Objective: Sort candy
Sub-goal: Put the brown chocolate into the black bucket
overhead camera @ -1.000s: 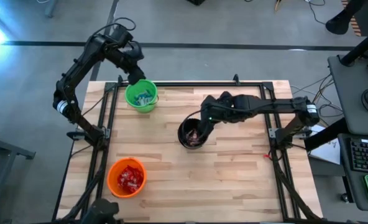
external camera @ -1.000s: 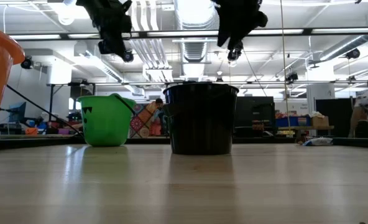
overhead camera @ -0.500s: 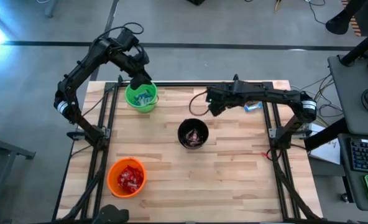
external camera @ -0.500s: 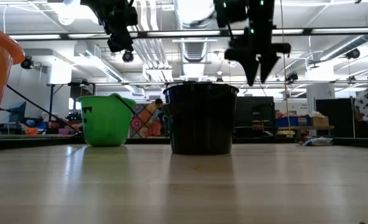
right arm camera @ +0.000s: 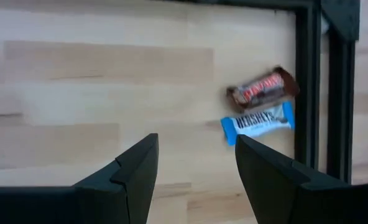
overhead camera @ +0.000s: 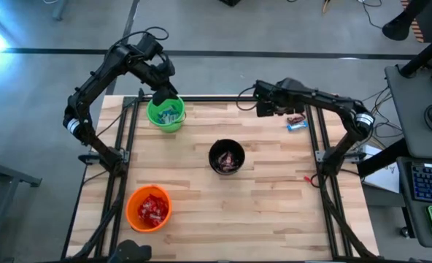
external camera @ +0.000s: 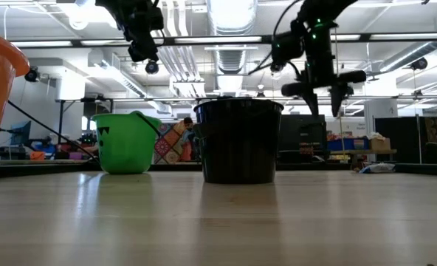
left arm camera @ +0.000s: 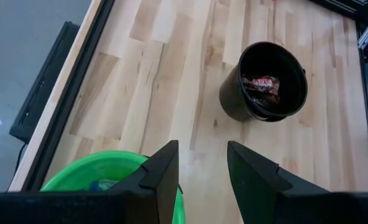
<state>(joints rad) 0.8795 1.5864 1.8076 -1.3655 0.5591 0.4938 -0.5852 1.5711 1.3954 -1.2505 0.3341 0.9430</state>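
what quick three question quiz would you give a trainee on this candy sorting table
1. True or false: the black cup holds no candy.
2. Which cup is the left claw over: A green, B orange, C black?
3. How many loose candy bars lie on the table near the right claw?

Key
1. False: brown candy lies inside.
2. A, the green cup.
3. Two: a brown bar and a blue bar, touching, beside the table's black rail.
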